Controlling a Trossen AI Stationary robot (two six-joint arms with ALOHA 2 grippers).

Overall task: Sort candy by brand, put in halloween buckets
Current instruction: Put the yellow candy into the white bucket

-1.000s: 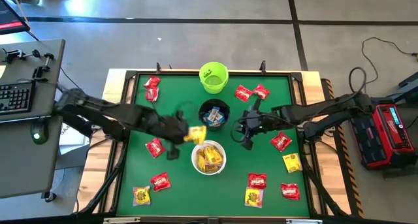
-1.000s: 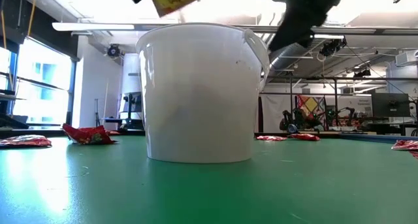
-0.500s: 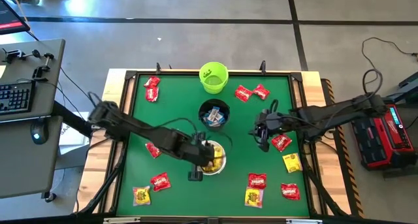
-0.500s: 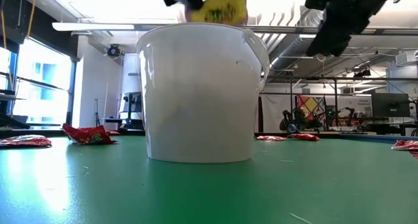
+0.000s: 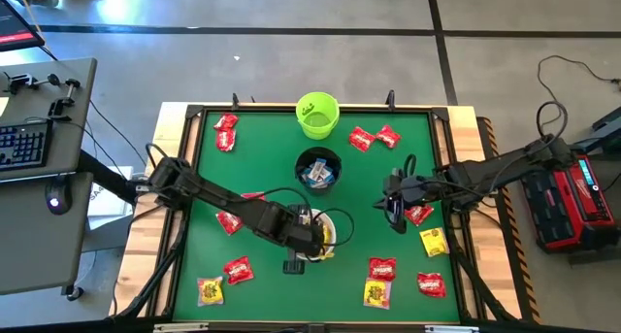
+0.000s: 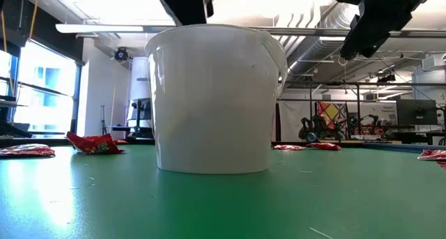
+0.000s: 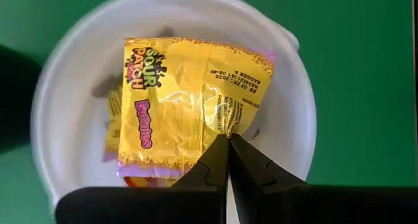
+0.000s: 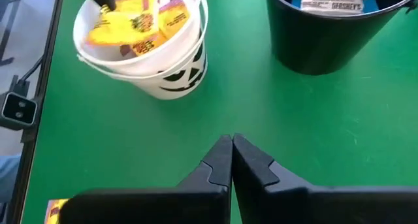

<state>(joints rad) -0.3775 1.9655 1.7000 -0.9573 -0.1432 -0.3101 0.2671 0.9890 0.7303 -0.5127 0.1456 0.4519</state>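
Note:
The white bucket (image 5: 328, 244) (image 6: 212, 99) stands near the table's middle front with yellow candy inside. My left gripper (image 5: 312, 238) (image 7: 228, 140) is over its mouth, shut on a yellow candy packet (image 7: 189, 106). Behind it stand the black bucket (image 5: 318, 170), holding blue-and-white candy (image 8: 330, 3), and the lime green bucket (image 5: 317, 115). My right gripper (image 5: 396, 216) (image 8: 232, 142) hangs shut and empty above the green mat, right of the white bucket (image 8: 144, 48). Red and yellow candy packets lie scattered on the mat. My left gripper pinches the yellow packet at the middle of one edge (image 7: 225, 127) between its two fingertips. The fingers come steeply from above. The packet spreads out flat beyond the fingertips inside the bucket's mouth, over the other yellow packets; in the low view it is hidden below the rim.
Red packets lie at the far left (image 5: 225, 131), far right (image 5: 374, 137), left (image 5: 229, 219) and beside my right gripper (image 5: 418, 213). Near the front lie red (image 5: 238, 269) (image 5: 381, 268) (image 5: 431, 283) and yellow ones (image 5: 211, 290) (image 5: 376, 292) (image 5: 433, 242). A raised frame (image 5: 291, 108) bounds the mat.
My left gripper has carried the yellow packet toward the table's right and near edges over the white bucket, tipped steeper and sunk, so the packet has dropped below the rim. My right gripper has drawn back from the black bucket toward the table's right edge, staying shut.

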